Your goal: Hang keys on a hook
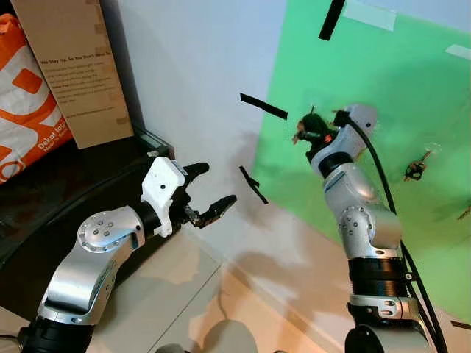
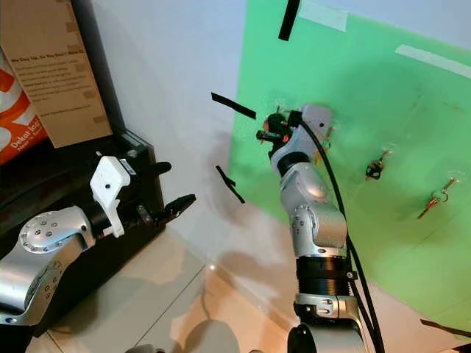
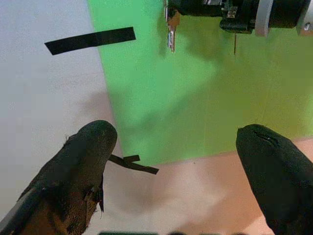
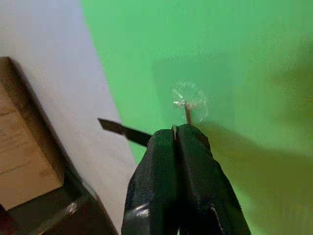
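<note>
My right gripper (image 1: 305, 129) is raised against the green wall panel (image 1: 412, 81) and shut on the keys. A silver key (image 3: 171, 34) dangles below its fingers in the left wrist view. In the right wrist view a thin metal edge (image 4: 174, 131) shows between the closed fingertips, just under a clear stick-on hook (image 4: 188, 101). My left gripper (image 1: 215, 184) is held out lower down by the white wall, open, with nothing between its fingers (image 3: 93, 147).
Other key bunches (image 2: 375, 168) (image 2: 434, 198) hang on hooks farther right on the panel. Black tape strips (image 1: 263, 107) mark the wall. A cardboard box (image 1: 73, 66) and an orange bag (image 1: 26, 103) stand on a black cabinet (image 1: 66, 184) at left.
</note>
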`<state>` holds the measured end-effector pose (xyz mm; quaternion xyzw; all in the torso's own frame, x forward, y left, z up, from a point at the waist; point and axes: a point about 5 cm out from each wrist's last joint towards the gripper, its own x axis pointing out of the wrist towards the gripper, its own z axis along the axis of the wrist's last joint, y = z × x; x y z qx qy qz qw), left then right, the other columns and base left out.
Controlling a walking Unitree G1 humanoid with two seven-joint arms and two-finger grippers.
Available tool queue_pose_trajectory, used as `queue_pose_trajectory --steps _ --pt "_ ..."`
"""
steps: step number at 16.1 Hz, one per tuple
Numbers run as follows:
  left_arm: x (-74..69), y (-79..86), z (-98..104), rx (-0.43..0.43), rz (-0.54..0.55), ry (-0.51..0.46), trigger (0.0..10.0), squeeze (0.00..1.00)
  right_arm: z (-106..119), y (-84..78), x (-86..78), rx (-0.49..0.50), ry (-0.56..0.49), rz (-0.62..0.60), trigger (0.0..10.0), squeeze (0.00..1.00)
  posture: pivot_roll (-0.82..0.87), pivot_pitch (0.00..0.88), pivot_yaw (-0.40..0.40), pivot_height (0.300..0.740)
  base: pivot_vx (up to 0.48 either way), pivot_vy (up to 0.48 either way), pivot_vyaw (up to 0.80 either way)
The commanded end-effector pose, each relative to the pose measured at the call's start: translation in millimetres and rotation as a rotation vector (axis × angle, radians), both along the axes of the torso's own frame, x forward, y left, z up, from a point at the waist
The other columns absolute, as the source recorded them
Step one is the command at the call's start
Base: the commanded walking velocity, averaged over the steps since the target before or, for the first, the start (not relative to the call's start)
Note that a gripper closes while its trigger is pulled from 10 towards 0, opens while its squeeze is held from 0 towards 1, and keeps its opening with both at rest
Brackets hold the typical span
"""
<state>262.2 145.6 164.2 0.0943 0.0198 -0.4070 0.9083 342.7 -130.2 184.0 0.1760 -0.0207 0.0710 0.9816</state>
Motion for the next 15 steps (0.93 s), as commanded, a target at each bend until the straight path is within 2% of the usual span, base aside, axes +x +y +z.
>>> queue_pose_trajectory --steps 1,8,10,15 --pt "-1.1 -2.4 4 0.002 -0.023 -0.010 10.0 0.00 6 -2.3 2.9 0.002 -0.021 -0.021 10.0 0.00 0.07 0.000 -0.054 0.740 0.000 0.000 0.00" --pt "-0.9 -2.4 4 0.002 -0.025 -0.008 10.0 0.00 3 -7.8 9.5 -0.021 0.008 -0.109 10.0 0.00 0.06 0.000 -0.048 0.740 0.000 0.000 0.00" --pt "-0.4 -2.8 4 0.002 -0.027 -0.009 10.0 0.00 3 -15.1 12.1 -0.029 0.010 -0.154 10.0 0.00 0.06 0.000 -0.046 0.740 0.000 0.000 0.00" --pt "0.3 -3.1 4 0.003 -0.030 -0.009 10.0 0.00 1 -26.8 10.4 -0.033 0.024 -0.149 10.0 0.00 0.06 0.000 -0.042 0.740 0.000 0.000 0.00"
